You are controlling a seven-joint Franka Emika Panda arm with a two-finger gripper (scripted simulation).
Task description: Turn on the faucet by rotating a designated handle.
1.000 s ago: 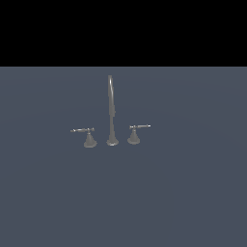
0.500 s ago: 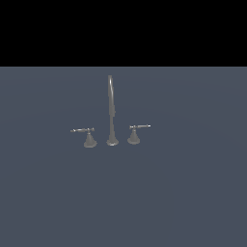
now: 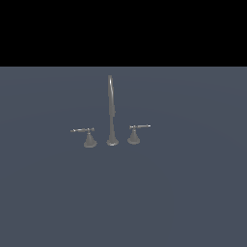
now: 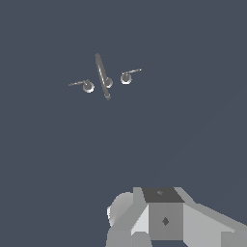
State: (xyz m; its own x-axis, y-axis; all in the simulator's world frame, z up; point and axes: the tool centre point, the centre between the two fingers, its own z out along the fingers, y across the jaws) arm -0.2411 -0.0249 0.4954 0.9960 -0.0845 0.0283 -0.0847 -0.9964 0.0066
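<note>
The faucet (image 3: 112, 111) stood a little left of the exterior view's centre on a plain grey-blue floor (image 3: 193, 193), its thin gooseneck spout rising between two lever handles on cone bases. The handle (image 3: 83, 130) to be turned was the one on the exterior view's left, its rod lying roughly level and pointing outward to the left. No arm showed in the exterior view. In the wrist view the set appeared small and well apart from the camera, with only part of the gripper (image 4: 159, 217) body visible at the lower edge; its fingertips were out of frame, so whether they were spread or pressed together could not be told. Judging by this, nothing had been done: the approach, the contact and the rotation all remained
</note>
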